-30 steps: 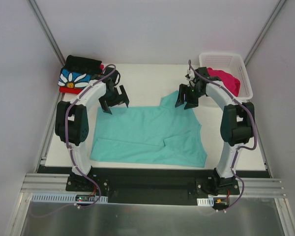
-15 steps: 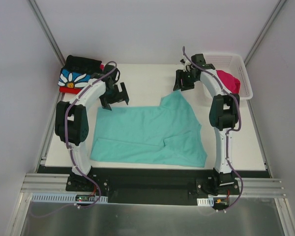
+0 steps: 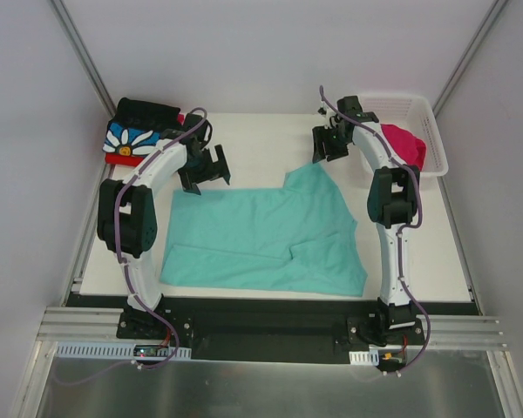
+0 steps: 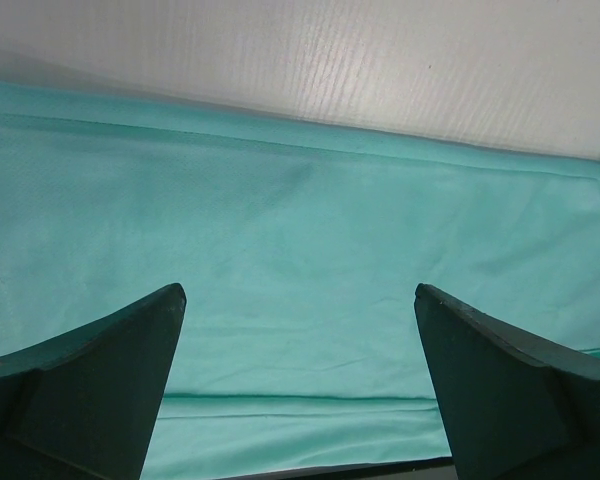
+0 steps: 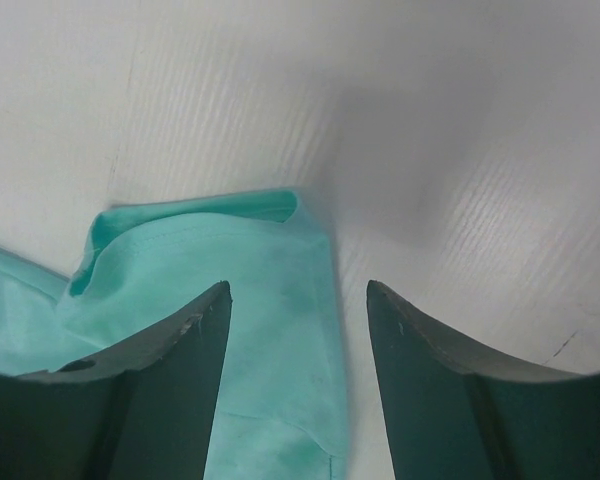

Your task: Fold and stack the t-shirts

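A mint-teal t-shirt [image 3: 270, 235] lies spread flat in the middle of the white table, one sleeve folded in at its front. My left gripper [image 3: 205, 180] hovers open over the shirt's back left edge; in the left wrist view only teal cloth [image 4: 300, 230] shows between its fingers [image 4: 90, 390]. My right gripper [image 3: 327, 154] stands open just above the shirt's back right corner [image 5: 270, 300], holding nothing. A folded black t-shirt with a white daisy [image 3: 135, 135] sits on a red one [image 3: 122, 159] at the back left. A magenta-pink t-shirt [image 3: 405, 144] lies in the basket.
The white lattice basket [image 3: 414, 106] stands at the back right corner, close behind my right arm. Grey walls close in the table on three sides. Bare white table [image 3: 261, 139] lies between the two grippers at the back.
My right gripper has moved toward the back of the table, from over the shirt's corner to its far tip. The left gripper has barely shifted. The teal shirt has not moved.
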`<action>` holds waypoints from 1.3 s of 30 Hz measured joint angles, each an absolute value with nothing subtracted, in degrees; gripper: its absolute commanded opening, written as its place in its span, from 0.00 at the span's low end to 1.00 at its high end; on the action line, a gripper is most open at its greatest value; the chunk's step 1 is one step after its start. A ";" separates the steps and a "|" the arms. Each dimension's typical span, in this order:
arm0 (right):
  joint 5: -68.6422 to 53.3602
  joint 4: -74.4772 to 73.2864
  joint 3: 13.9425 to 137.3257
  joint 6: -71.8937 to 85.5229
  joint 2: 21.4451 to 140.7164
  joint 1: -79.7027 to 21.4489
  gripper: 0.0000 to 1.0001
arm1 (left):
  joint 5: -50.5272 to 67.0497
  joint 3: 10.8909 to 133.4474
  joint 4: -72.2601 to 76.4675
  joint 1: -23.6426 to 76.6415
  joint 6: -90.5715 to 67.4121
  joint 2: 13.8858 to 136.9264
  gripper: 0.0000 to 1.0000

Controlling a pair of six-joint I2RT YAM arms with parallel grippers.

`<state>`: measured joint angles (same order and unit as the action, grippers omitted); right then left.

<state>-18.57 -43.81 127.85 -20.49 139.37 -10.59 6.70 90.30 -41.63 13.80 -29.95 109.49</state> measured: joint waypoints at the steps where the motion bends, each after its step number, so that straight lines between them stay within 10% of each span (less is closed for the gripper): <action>1: -17.72 -43.90 128.09 -20.56 139.55 -10.59 0.61 | 7.03 90.30 -41.54 13.78 -29.95 109.49 0.99; 39: 9.93 -43.57 131.46 -36.82 144.09 -18.57 0.65 | 8.99 90.30 -40.82 13.78 -29.98 109.49 0.99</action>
<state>9.93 -43.57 131.46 -36.82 144.09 -18.57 8.99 90.30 -40.82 13.78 -29.98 109.49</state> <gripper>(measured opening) 0.657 0.992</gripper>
